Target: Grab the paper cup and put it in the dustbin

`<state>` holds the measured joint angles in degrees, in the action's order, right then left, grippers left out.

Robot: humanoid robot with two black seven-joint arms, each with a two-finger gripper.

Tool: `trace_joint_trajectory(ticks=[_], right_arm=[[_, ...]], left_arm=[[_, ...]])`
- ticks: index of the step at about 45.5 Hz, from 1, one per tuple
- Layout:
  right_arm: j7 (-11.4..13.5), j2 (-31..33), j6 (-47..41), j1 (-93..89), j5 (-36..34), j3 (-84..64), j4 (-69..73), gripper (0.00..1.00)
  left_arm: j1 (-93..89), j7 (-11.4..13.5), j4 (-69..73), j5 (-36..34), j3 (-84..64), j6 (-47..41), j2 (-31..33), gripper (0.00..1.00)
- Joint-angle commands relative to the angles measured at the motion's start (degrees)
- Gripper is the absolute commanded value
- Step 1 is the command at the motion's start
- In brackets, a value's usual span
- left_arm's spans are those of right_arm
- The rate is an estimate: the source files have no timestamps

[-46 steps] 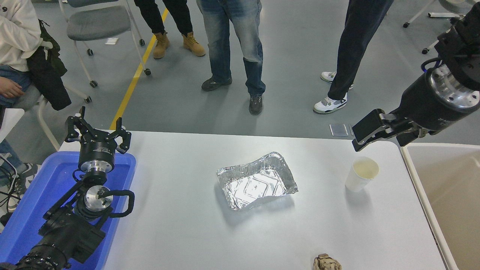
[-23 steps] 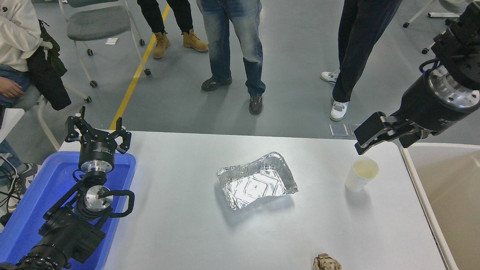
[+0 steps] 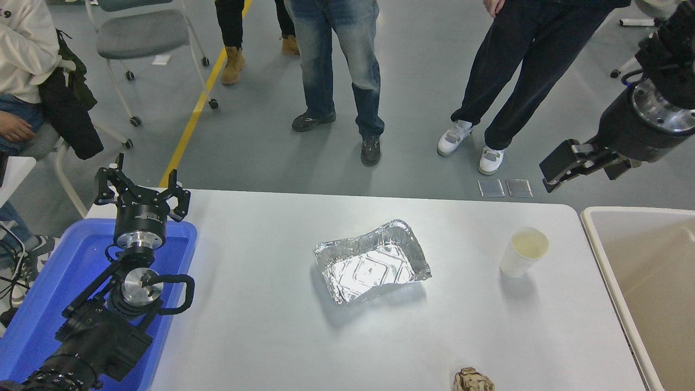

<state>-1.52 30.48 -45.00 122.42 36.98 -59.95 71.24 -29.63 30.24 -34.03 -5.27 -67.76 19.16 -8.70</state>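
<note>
The paper cup (image 3: 524, 252) stands upright on the white table (image 3: 271, 326) near its right end, pale yellowish inside showing. The cream-beige dustbin (image 3: 651, 260) sits just off the table's right edge. My right gripper (image 3: 586, 167) is open and empty, raised above the table's far right corner, up and to the right of the cup and apart from it. My left gripper (image 3: 142, 187) is open and parked at the lower left, over the blue tub.
A crumpled silver foil tray (image 3: 372, 260) lies mid-table. A small brown wrinkly lump (image 3: 473, 380) sits at the front edge. The blue tub (image 3: 49, 293) is at the left. Several people stand beyond the far side; a chair (image 3: 144, 32) is at the far left.
My right gripper has moved right, away from the cup. The cup has not moved. The people at the far side have shifted their feet.
</note>
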Motion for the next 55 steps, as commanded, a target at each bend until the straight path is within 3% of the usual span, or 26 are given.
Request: trace_joint_trajectory(ticks=[1,17,55], right_arm=[[-0.1,-0.6,0.0,-11.3,4.4,3.7,-11.2,1.00],[-0.2,-3.2,1.3,-30.3,9.0,12.9,-26.5,1.00],[-0.2,-8.5,15.2,-48.4,9.2,17.3,-37.0,1.00]], left_arm=[[0.0,0.0,0.0,0.0,0.0,0.0,0.0,0.99],[0.0,0.0,0.0,0.0,0.0,0.0,0.0,0.99],[0.0,0.0,0.0,0.0,0.0,0.0,0.0,0.99]])
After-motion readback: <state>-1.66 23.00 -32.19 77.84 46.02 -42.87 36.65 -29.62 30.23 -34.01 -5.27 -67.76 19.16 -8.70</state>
